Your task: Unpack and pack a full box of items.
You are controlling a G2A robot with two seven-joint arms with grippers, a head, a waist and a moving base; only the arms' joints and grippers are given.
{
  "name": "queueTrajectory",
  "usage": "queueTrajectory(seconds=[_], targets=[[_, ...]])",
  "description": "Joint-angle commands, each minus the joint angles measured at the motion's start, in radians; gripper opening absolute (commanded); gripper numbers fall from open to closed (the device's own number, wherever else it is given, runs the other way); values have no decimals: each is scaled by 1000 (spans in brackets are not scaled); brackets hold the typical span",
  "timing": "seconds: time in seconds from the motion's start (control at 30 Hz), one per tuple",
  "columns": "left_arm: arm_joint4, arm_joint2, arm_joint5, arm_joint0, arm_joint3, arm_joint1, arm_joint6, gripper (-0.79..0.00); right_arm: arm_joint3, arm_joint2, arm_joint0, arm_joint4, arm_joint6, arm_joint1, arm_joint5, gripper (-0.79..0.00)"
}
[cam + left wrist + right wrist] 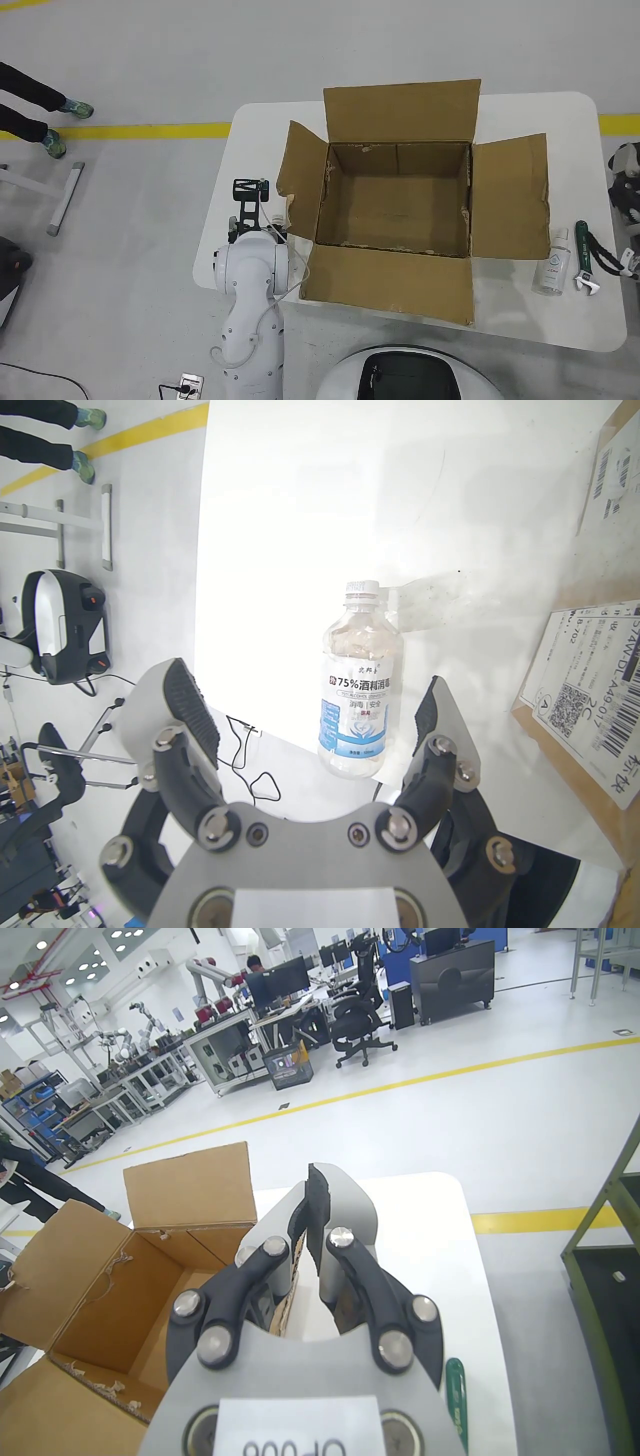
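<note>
An open cardboard box (398,205) stands in the middle of the white table (520,110), its inside bare and all flaps folded out. My left gripper (306,680) hangs open by the table's left edge, beside the box's left flap (300,175). A clear bottle (357,680) with a blue and white label lies on its side on the table between the open fingers, untouched by them. My right gripper (314,1200) is shut on nothing, above the table's right end, with the box (150,1253) beyond it. A second clear bottle (551,262) lies right of the box.
A green-handled tool (587,258) lies by the second bottle near the table's right edge; its handle (456,1393) shows under the right gripper. Shipping labels (595,680) cover the box's left flap. A cable (250,760) hangs below the table's left edge.
</note>
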Motion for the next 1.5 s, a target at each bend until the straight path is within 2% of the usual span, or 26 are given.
queueTrajectory(seconds=[0.0, 0.13, 0.33, 0.57, 0.63, 1.13, 1.47], targets=[[3, -4, -12, 18, -9, 3, 24, 0, 0, 0, 0, 0, 0, 0, 0, -785], [31, -10, -49, 38, -35, 8, 20, 0, 0, 0, 0, 0, 0, 0, 0, -785], [-86, -50, -148, 83, -109, 13, -79, 0, 0, 0, 0, 0, 0, 0, 0, -785], [-249, -97, -272, 79, -97, 21, -181, 0, 0, 0, 0, 0, 0, 0, 0, -785], [-301, -107, -275, 73, -67, 26, -177, 0, 0, 0, 0, 0, 0, 0, 0, -785], [-385, -166, -261, -46, 169, 59, -188, 0, 0, 0, 0, 0, 0, 0, 0, -785], [-418, -174, -268, -71, 250, 78, -172, 0, 0, 0, 0, 0, 0, 0, 0, -785]])
